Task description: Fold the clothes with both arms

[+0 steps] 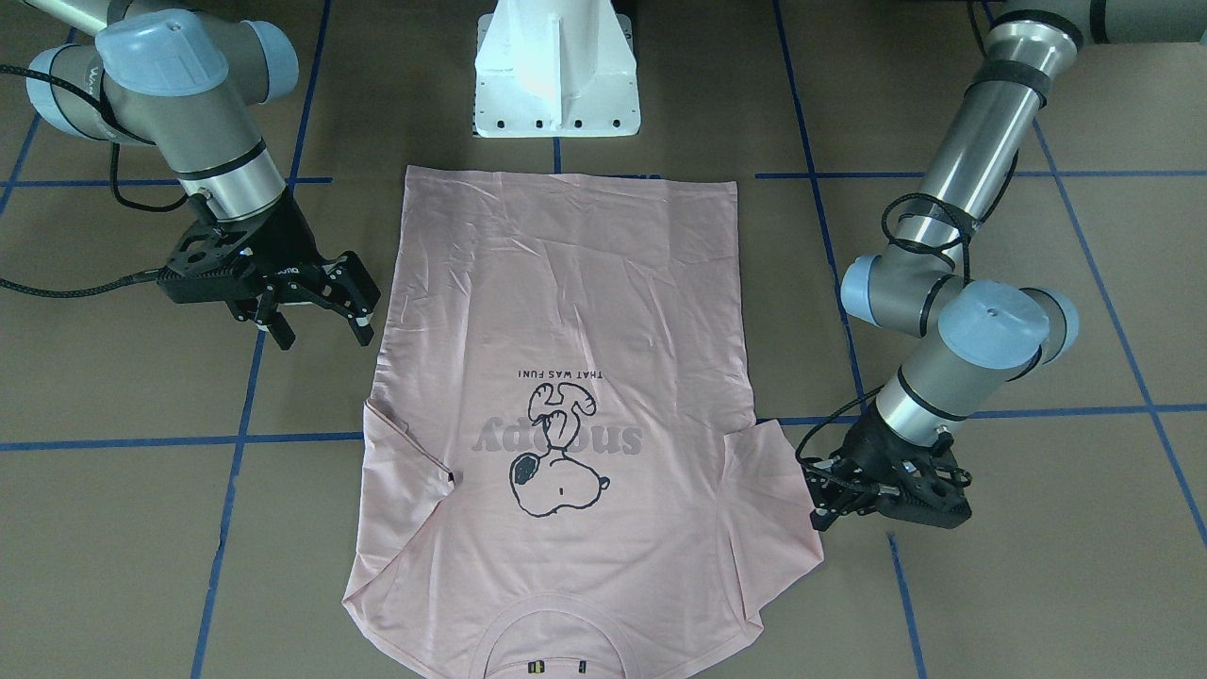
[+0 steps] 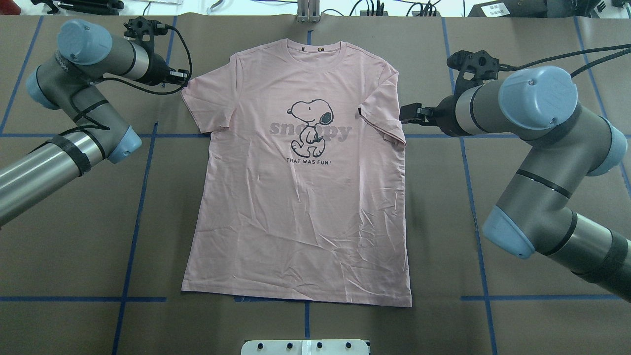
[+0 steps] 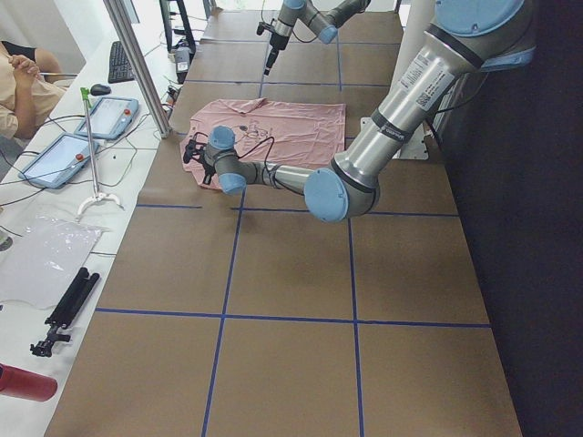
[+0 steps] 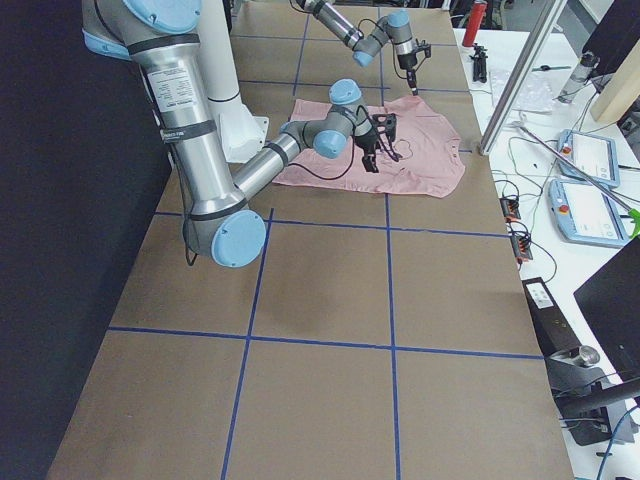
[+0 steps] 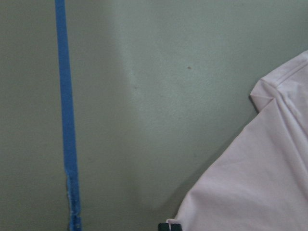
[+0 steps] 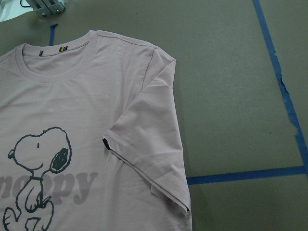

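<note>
The pale pink Snoopy T-shirt [image 2: 296, 207] lies flat and face up in the middle of the table, collar away from the robot. One sleeve [image 6: 149, 159] is folded in over the chest, and its black tag [image 6: 105, 142] shows. My right gripper [image 1: 322, 332] hovers open just outside that sleeve, holding nothing. My left gripper [image 2: 186, 75] sits low at the edge of the other sleeve [image 1: 783, 509]. In the left wrist view only a small black tip [image 5: 168, 226] shows beside the sleeve's corner, but that gripper is shut.
The white pedestal base [image 1: 556, 85] stands just behind the shirt's bottom hem. Blue tape lines [image 2: 143, 197] cross the brown table [image 2: 74, 236]. A side bench carries tablets [image 3: 64, 155], with a seated person [image 3: 18, 82] beside it. A metal post [image 3: 137, 64] rises at the table's edge.
</note>
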